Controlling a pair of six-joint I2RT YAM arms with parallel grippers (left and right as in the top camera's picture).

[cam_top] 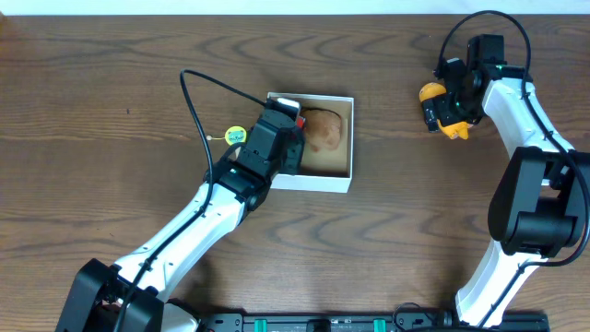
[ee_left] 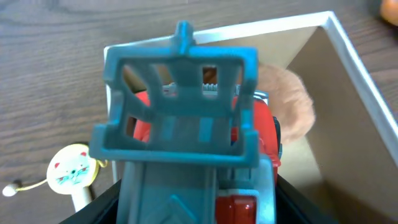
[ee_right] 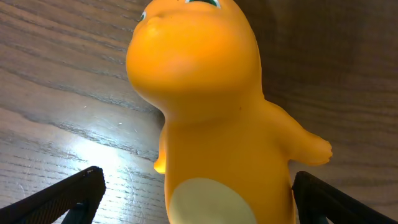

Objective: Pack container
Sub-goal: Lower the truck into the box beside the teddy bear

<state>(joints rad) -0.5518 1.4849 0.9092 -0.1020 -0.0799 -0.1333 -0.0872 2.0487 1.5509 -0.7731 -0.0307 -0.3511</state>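
Container (cam_top: 313, 180) sits central on the worktop (cam_top: 92, 184), brown plush (cam_top: 324, 131) inside. At its 10 o'clock corner the left gripper (cam_top: 288, 118) clamps a red-and-teal toy (ee_left: 180, 124). Farther off, at 2 to 3 o'clock, the right gripper (cam_top: 445, 111) spreads wide around an orange figure (ee_right: 205, 112).

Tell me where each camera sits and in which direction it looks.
Overhead: above the table, facing straight down; shows both arms, left tool, right tool.
Left wrist: on the left arm, facing down at its teal and red toy at the container; its tool mostly hidden.
Right wrist: on the right arm, facing the orange toy between dark fingers.
Shared: overhead and left wrist both show the container.
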